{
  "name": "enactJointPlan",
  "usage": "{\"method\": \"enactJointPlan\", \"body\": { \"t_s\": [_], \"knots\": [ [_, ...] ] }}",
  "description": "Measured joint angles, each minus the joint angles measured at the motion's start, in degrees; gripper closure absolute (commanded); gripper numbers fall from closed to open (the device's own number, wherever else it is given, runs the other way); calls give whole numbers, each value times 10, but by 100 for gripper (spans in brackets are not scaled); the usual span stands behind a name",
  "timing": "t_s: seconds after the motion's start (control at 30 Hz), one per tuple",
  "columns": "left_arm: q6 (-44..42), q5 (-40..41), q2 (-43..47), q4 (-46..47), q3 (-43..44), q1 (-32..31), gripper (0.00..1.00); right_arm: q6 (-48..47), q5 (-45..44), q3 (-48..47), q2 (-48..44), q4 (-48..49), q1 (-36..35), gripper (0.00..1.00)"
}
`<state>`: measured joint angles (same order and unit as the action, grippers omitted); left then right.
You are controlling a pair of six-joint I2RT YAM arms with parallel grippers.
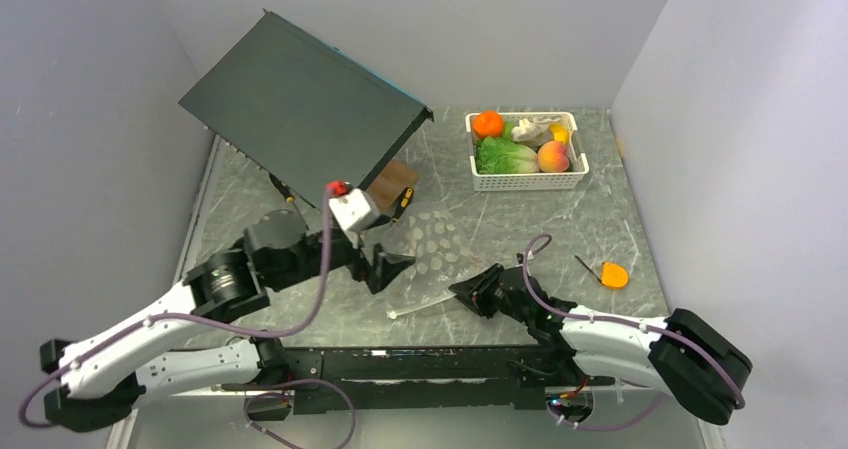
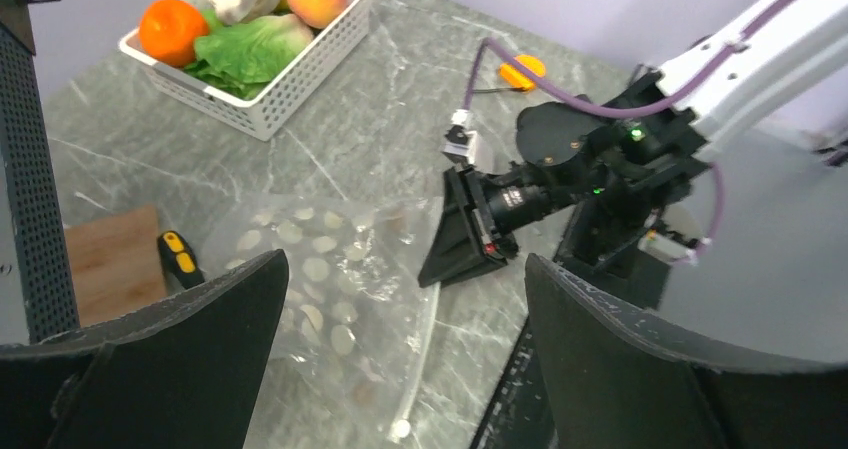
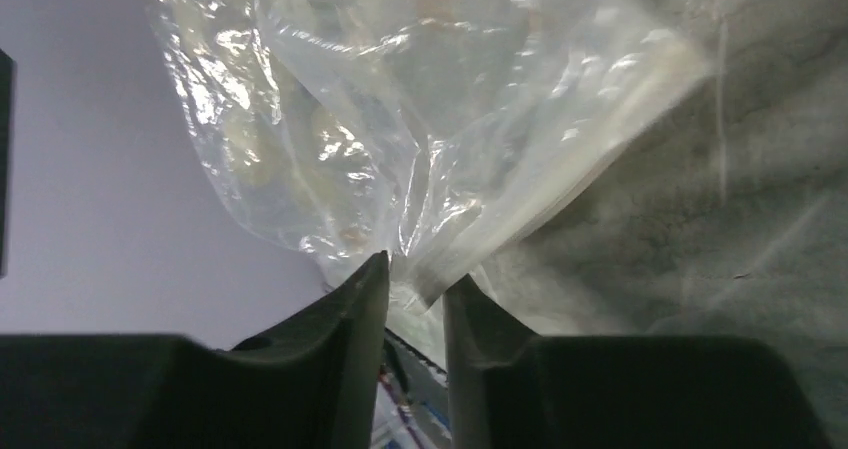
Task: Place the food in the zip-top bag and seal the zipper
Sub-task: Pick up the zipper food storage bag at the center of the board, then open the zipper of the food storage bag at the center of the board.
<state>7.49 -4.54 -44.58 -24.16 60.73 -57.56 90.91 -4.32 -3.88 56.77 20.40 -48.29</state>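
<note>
The clear dotted zip-top bag (image 1: 437, 241) lies flat mid-table, and its whitish zipper (image 1: 440, 294) runs along the near edge. My right gripper (image 1: 468, 291) is shut on the bag's mouth edge at the right end of the zipper. In the right wrist view the plastic (image 3: 400, 119) sits pinched between the gripper's (image 3: 418, 274) tips. My left gripper (image 1: 392, 265) is wide open and empty at the bag's left side. In its own view the gripper (image 2: 405, 264) stands over the bag (image 2: 320, 279). The food, an orange (image 1: 488, 124), green lettuce (image 1: 505, 156), a peach (image 1: 552, 156) and a beige piece (image 1: 532, 129), lies in the white basket (image 1: 527, 180).
A dark grey box (image 1: 300, 104) stands tilted at the back left over a wooden block (image 1: 395, 179). A yellow-black screwdriver (image 2: 178, 257) lies beside the bag. A small orange tool (image 1: 612, 274) lies at the right. White walls close in three sides.
</note>
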Motion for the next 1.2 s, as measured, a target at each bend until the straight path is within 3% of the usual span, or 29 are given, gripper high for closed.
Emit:
{"method": "enactJointPlan", "body": {
  "t_s": [0.1, 0.23, 0.4, 0.57, 0.83, 0.9, 1.03, 1.13, 1.2],
  "knots": [
    [-28, 96, -32, 38, -11, -73, 8, 0, 1, 0, -4, 4, 2, 100],
    [-45, 199, -69, 69, -33, -140, 5, -24, 2, -23, -53, -59, 3, 100],
    [-48, 330, -160, 92, -33, -224, 5, -62, 6, -121, -124, -219, 4, 100],
    [-20, 433, -269, 93, -32, -271, 22, -85, 38, -224, -126, -343, 5, 100],
    [35, 521, -348, 53, 4, -295, 45, -99, 73, -265, -142, -445, 5, 100],
    [46, 533, -353, 43, 15, -297, 41, -100, 77, -283, -141, -459, 5, 100],
    [69, 532, -357, 37, 23, -299, 23, -97, 78, -308, -147, -473, 5, 100],
    [85, 513, -351, 50, 7, -307, 25, -93, 78, -314, -150, -476, 5, 100],
    [94, 504, -341, 56, -13, -312, 34, -92, 78, -320, -147, -478, 5, 100]
  ]
}}
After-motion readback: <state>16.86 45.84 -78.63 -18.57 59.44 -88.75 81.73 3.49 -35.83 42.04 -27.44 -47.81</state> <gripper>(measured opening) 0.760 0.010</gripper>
